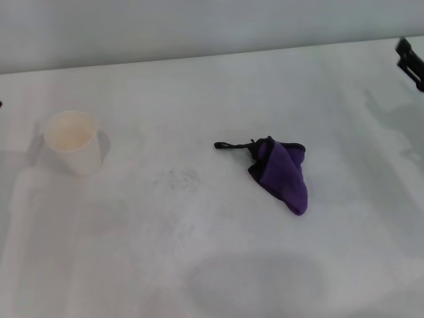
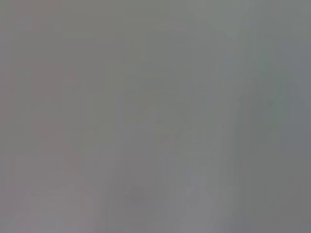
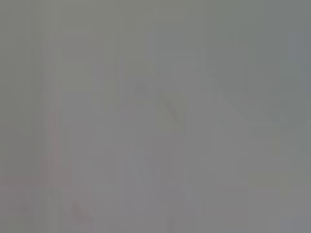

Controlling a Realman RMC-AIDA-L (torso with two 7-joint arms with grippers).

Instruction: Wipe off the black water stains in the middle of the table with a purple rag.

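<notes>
The purple rag (image 1: 285, 171) lies crumpled on the white table (image 1: 218, 265), right of the middle, with its black loop strap (image 1: 228, 145) stretched out to the left. No dark blot of liquid shows anywhere. Only a faint patch of grey specks (image 1: 175, 179) marks the tabletop left of the rag. A black part of my right gripper (image 1: 411, 61) pokes in at the far right edge, well away from the rag and above the table. My left gripper is out of view. Both wrist views show only a plain grey blur.
A white paper cup (image 1: 71, 140) stands upright at the left of the table, its inside looking empty. A pale wall runs along the table's far edge (image 1: 199, 58). A grey shadow (image 1: 258, 281) lies on the near part of the table.
</notes>
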